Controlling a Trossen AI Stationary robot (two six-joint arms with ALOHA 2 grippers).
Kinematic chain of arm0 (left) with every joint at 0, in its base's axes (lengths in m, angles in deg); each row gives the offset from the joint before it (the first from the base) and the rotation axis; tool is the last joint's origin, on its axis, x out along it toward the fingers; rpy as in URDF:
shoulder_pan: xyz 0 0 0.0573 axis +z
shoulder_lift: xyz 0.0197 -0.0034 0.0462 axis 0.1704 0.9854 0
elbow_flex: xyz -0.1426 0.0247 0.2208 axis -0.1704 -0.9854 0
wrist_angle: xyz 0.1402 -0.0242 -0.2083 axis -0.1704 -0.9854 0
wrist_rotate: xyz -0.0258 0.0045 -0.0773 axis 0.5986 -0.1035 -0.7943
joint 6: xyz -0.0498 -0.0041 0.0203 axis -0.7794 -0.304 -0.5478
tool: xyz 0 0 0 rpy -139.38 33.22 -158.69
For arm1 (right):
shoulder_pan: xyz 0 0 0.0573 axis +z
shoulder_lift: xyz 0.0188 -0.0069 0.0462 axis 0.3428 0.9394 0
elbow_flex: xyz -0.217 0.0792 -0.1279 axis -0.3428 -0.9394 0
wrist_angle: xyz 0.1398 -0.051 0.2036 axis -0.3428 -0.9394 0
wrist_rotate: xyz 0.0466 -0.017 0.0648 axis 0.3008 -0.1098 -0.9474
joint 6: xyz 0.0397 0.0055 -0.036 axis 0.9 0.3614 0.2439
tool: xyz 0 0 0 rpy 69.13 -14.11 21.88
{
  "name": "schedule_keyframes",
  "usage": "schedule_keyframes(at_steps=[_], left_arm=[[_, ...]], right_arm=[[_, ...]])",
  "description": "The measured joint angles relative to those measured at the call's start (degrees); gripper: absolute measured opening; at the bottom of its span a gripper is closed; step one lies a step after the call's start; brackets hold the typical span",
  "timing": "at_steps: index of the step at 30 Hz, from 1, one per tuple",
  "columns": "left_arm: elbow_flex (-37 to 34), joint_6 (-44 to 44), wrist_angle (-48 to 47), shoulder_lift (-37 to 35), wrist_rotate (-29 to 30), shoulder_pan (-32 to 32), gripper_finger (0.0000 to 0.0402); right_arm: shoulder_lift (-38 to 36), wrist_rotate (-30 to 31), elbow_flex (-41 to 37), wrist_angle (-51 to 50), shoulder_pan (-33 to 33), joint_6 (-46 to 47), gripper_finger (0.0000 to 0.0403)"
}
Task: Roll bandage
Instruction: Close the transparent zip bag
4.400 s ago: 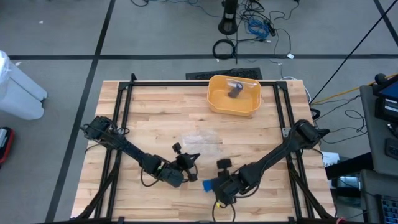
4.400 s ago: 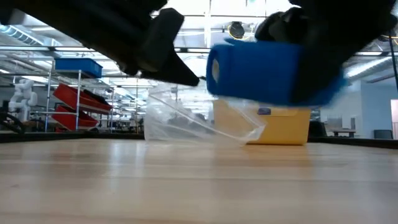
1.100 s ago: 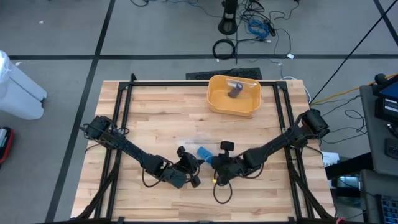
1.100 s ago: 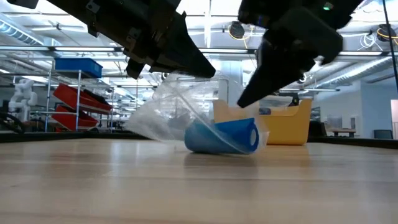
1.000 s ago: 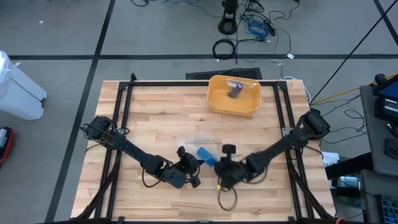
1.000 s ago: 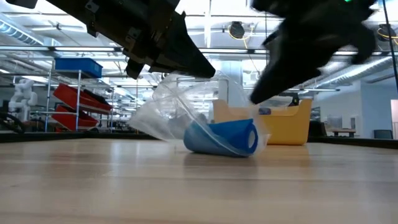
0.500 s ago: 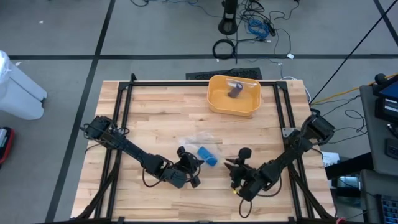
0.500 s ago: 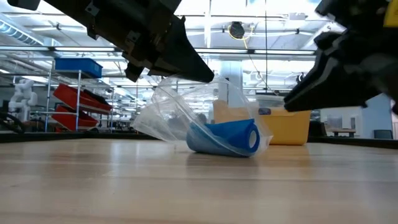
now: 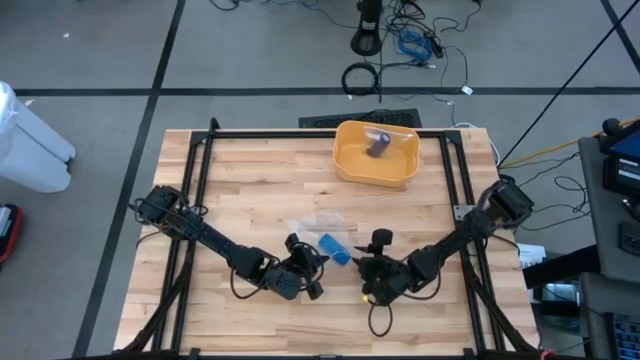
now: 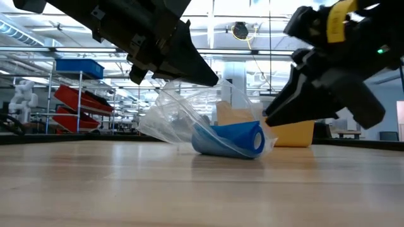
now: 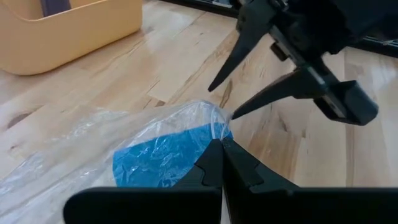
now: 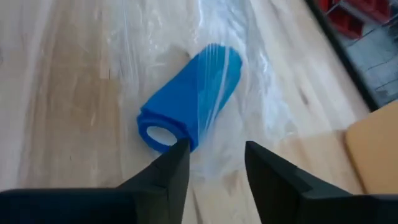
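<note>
A blue bandage roll (image 9: 334, 249) lies on its side inside a clear plastic bag (image 9: 318, 228) on the wooden table. It also shows in the right wrist view (image 12: 186, 93) and the low view (image 10: 230, 140). My left gripper (image 9: 316, 259) is on the roll's near-left side, shut on the bag. My right gripper (image 12: 214, 154) is open and empty. It hovers just near-right of the roll (image 9: 360, 265) and points at the roll's open end. My left gripper pinches a bunched edge of the clear bag (image 11: 217, 126) between its two shut fingertips. The fingers slant down from the table's near-left side. The held edge is raised (image 10: 216, 84) above the roll. The rest of the bag, with the roll in it, rests on the table.
A yellow bin (image 9: 350, 165) with a dark object inside stands at the table's far middle. A black frame (image 9: 300, 133) runs round the tabletop. Bare wood lies to the left and in front of the arms.
My right gripper moved away from the table's near edge, drew back from the roll to the right, then came back toward the roll, and is partly open. The roll has gone from my right gripper into the bag, with my left gripper holding the bag up.
</note>
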Motion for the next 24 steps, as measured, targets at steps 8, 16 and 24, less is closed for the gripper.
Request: schedule_keyframes(at_steps=[8,16,24], left_arm=[[0.0,-0.3,0.0,0.0,0.0,0.0,0.0000],[0.0,-0.3,1.8,0.0,-1.4,0.0,0.0000],[0.0,1.5,4.5,0.0,-1.7,-0.4,0.0000]], right_arm=[[0.0,-4.4,0.0,1.4,-3.0,-1.7,0.0098],[0.1,-4.3,0.0,4.2,-5.8,-3.9,0.0069],[0.1,-5.0,2.0,-0.9,-5.8,-4.6,0.0001]])
